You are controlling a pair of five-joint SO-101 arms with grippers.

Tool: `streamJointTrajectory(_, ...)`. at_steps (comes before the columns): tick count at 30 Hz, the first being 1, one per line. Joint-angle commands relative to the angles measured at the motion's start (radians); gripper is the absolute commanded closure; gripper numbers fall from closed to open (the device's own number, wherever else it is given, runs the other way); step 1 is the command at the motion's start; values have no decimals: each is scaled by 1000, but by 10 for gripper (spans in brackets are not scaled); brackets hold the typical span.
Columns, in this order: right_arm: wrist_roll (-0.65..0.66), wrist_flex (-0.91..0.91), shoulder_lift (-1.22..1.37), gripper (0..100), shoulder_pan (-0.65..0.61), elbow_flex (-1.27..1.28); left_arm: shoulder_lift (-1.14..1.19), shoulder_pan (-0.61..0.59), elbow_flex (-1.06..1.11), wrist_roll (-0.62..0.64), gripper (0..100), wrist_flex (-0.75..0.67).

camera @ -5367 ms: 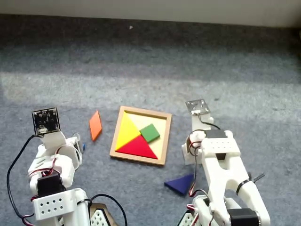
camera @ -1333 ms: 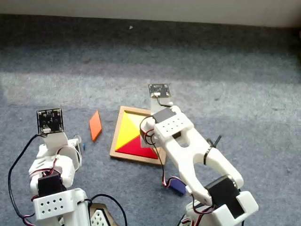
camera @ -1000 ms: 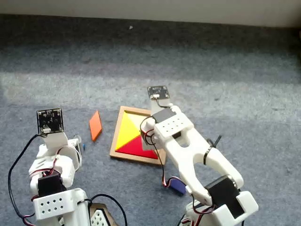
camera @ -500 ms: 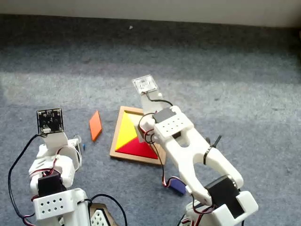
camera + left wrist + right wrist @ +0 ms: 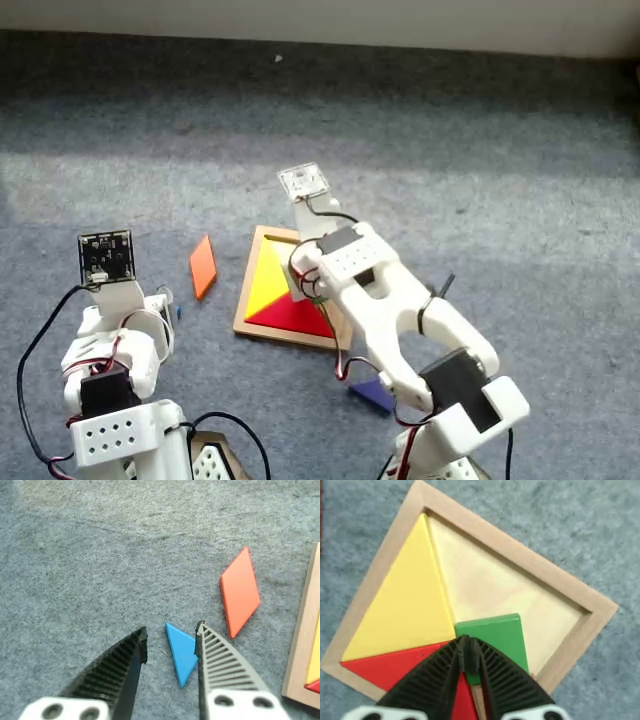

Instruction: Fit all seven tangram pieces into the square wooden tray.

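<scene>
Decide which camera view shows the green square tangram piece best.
The right wrist view: the green square tangram piece lies in the square wooden tray, nearly whole beside the right gripper. In the high view the right arm covers that spot; the left wrist view catches just the tray's edge.

Tray (image 5: 600, 611): pale natural wood, with a lighter base. Large triangles: one yellow (image 5: 405, 605), one red (image 5: 380, 672). Square (image 5: 495, 636): green. Parallelogram (image 5: 240, 592): orange. Small triangle (image 5: 181, 652): light blue. Another triangle (image 5: 374, 394): dark blue. Carpet (image 5: 480, 150): mottled grey-blue. Left gripper (image 5: 171, 628): one black finger, one pale grey, both ribbed. Right gripper (image 5: 468, 647): both fingers black, ribbed. Arm shells (image 5: 400, 310): white, with black motors and cables.
</scene>
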Motion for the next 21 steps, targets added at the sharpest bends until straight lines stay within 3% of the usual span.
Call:
streamJointTrajectory(1,9,130,28,993,16,-33,-7,-10,-8,-9,825,-15)
streamJointTrajectory(5,11,228,28,993,16,-50,-7,-10,-8,-9,825,-15)
streamJointTrajectory(11,11,237,16,993,16,-50,-7,-10,-8,-9,825,-15)
streamJointTrajectory(17,11,232,-260,993,22,-35,-7,-10,-8,-9,825,-15)
streamJointTrajectory(21,8,163,-403,993,93,62,-7,-10,-8,-9,825,-15)
